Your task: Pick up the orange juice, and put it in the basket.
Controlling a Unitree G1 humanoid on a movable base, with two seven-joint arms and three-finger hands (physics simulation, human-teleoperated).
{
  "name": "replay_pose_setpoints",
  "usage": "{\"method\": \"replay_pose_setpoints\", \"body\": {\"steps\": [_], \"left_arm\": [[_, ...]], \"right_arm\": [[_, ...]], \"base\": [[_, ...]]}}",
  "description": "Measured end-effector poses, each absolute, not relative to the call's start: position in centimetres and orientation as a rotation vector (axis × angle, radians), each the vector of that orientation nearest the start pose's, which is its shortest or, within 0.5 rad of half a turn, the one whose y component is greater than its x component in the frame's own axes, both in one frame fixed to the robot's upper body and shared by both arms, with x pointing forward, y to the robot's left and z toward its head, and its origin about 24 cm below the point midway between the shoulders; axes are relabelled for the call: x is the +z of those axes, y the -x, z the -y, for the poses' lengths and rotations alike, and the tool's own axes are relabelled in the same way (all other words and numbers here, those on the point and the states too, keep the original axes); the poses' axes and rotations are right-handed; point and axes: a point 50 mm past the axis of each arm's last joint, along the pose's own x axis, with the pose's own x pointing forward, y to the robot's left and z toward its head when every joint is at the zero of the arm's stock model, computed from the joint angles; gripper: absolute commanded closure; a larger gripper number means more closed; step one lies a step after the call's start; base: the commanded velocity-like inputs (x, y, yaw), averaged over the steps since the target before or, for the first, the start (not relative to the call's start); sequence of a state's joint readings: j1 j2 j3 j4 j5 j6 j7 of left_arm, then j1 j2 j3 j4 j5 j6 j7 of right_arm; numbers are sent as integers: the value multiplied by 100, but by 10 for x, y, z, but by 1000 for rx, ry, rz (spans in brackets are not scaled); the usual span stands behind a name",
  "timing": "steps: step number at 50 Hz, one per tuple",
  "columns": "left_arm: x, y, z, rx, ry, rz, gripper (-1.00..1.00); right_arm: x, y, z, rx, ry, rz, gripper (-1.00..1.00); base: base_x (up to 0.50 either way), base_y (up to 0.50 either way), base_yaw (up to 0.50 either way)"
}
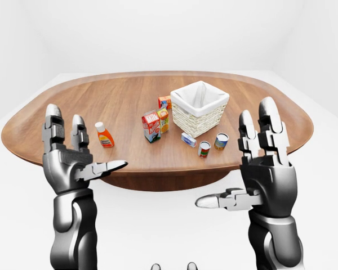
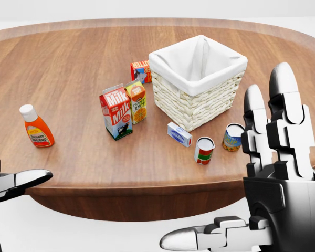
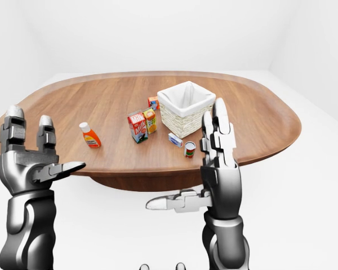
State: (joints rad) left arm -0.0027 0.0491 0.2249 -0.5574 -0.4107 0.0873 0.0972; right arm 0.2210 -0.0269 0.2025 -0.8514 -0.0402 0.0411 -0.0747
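Here, orange juice point(image 2: 137, 102) touching milk carton point(image 2: 116, 112), beside basket point(image 2: 198, 109), hands raised

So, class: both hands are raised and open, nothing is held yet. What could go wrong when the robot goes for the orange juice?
The orange juice carton stands against the milk carton, so closing fingers may topple or grab the milk instead. The basket stands close on its other side, and the right hand could bump it on the reach.
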Motion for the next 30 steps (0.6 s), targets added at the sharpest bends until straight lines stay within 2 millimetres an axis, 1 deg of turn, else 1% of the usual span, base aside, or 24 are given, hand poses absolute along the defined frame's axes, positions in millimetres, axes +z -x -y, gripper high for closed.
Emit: {"method": "replay_pose_setpoints", "body": {"steps": [2,4,30], "left_arm": [[162,-222,-203,168,318,495,-100],[162,-221,-204,169,319,495,-100],[163,-220,-204,170,332,499,-100]], "right_arm": [[181,-171,127,53,-32,599,-100],[182,-170,126,54,-26,602,-100],[186,-165,122,60,18,612,-100]], "base": [[0,0,0],[36,0,0],[50,0,0]]}}
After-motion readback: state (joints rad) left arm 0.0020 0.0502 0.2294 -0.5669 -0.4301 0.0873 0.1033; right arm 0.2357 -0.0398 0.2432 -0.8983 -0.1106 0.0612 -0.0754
